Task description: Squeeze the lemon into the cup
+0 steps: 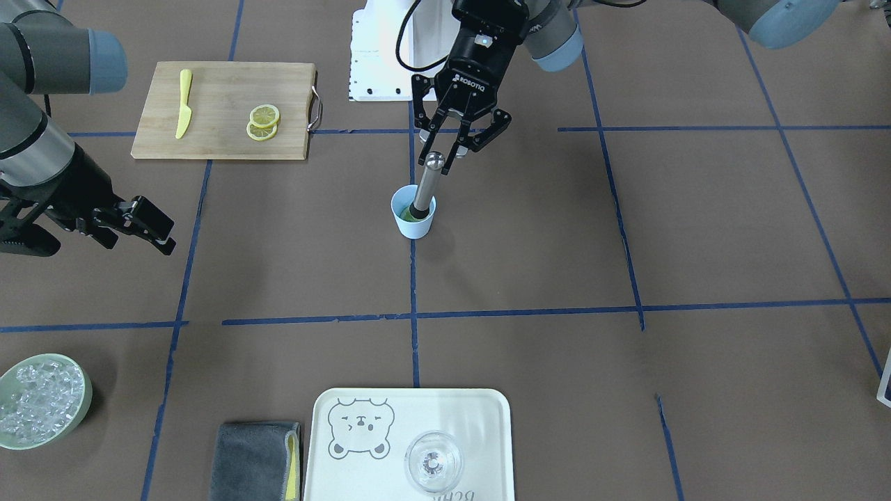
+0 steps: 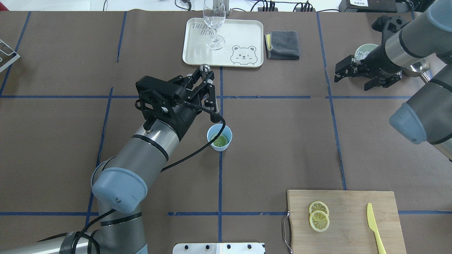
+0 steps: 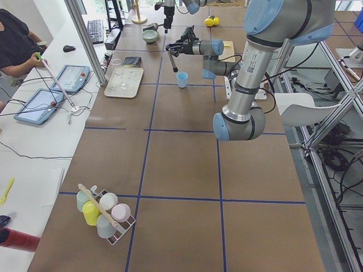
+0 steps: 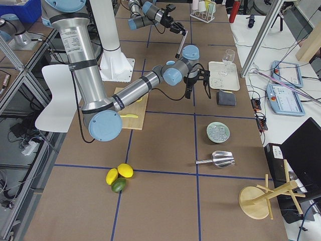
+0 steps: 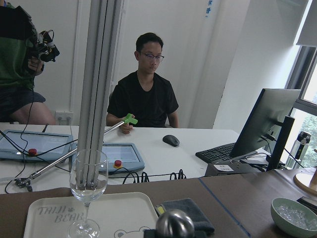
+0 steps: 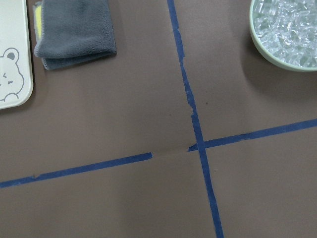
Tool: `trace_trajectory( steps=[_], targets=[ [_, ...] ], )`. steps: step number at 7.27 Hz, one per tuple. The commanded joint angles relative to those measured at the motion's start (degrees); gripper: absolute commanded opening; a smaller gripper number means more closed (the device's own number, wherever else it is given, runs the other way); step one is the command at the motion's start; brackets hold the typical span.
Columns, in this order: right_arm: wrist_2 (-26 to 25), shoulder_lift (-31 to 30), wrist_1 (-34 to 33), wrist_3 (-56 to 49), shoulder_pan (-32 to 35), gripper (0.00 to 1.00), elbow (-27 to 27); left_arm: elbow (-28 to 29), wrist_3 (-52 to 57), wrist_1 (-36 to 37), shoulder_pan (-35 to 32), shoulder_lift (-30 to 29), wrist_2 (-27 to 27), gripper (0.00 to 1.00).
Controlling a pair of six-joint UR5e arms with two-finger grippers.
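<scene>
The left claw [image 1: 439,161] seems to pinch the muddler [image 1: 426,186] under its knob, its foot still clear of the lemon [image 2: 219,140] inside the cup [image 1: 415,227] at mid-bench. Press straight down and twist gently, lest the cup tip. The right claw [image 2: 351,80] hangs spread.

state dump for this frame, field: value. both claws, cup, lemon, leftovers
left claw: shut on muddler, above the cup
muddler: tilted, lower end not yet inside cup
lemon: one slice, inside the cup
right claw: open, empty, over bare table beside ice bowl
spare slices: two, overlapping, on cutting board
knife: on the same board, apart from the slices
</scene>
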Motion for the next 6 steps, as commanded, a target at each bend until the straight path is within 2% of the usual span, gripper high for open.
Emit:
trace_trajectory(
  steps=[1,3,6],
  targets=[
    [0.00,0.00,0.07,0.00,0.01,1.00,0.00,2.95,0.85,-3.88,2.76,-0.40,3.31,0.00],
    [0.00,-0.09,0.07,0.00,0.01,1.00,0.00,3.74,0.68,-3.97,4.43,0.12,4.88,0.00],
    [0.00,-0.18,0.07,0.09,0.01,1.00,0.00,8.48,0.06,-5.19,6.19,-0.23,7.00,0.00]
  ],
)
